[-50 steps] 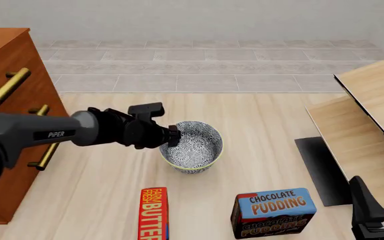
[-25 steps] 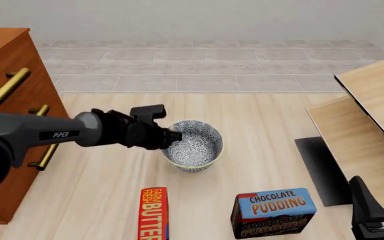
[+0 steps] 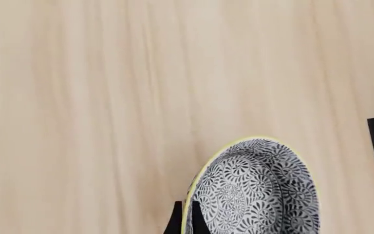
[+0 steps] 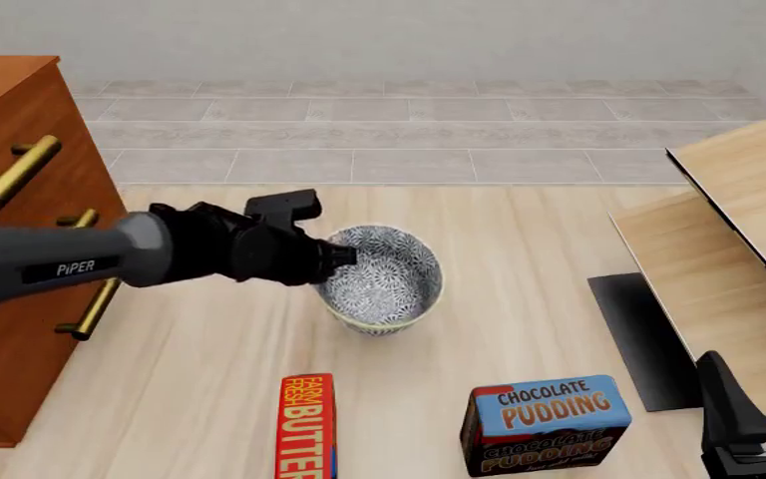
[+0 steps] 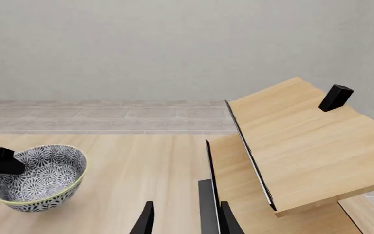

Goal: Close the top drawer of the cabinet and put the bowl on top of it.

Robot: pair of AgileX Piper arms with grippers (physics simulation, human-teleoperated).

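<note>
Gripping the bowl (image 4: 380,279) by its left rim, the left gripper (image 4: 336,257) sits at centre-left of the front view, its fingers (image 3: 174,222) clamped across the rim with one inside and one outside. The bowl is tilted, its opening turned partly toward the camera, and appears raised off the table (image 4: 517,230). In the right wrist view the bowl (image 5: 36,176) shows at lower left, also tilted, with the dark gripper tip at its edge.

At the far left edge of the front view stands the cabinet (image 4: 11,100), with brass handles (image 4: 13,172) jutting toward the right; whether the top drawer is open cannot be told.

Along the bottom of the front view lie a butter box (image 4: 307,427) and, to its right, a chocolate pudding box (image 4: 543,424). Pale boards (image 4: 742,200) fill the right side.

The right gripper (image 5: 183,222) rests at the lower right corner of the front view, its fingers apart and holding nothing.
</note>
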